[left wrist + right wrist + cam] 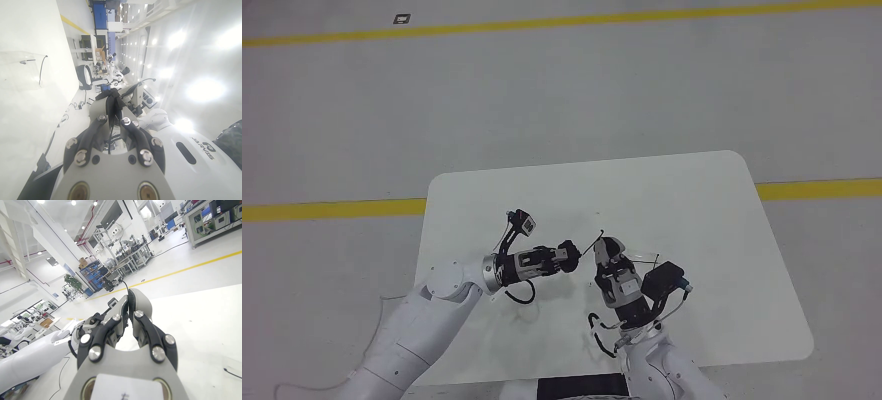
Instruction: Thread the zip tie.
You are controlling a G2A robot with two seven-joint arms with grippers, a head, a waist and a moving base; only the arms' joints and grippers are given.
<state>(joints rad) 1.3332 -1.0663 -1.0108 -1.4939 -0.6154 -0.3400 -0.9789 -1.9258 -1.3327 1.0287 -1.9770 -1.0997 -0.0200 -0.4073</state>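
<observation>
From above, right gripper (608,250) and left gripper (569,252) nearly meet over the table (692,200), zip tie (593,242) between them. Left wrist view: jaws pinched on its strap. Right wrist view: jaws clamp it, free end (127,289) protruding; align ends, feed slowly.

White table (692,200), rounded corners, occupies frame centre. Upper yellow line (542,23) crosses the floor near the top edge; lower yellow line (322,210) mid-frame. Small dark floor marker (402,18), upper left.

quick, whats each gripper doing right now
right gripper: closed on the zip tie.
left gripper: closed, apparently pinching a thin black strand of the same zip tie.
</observation>
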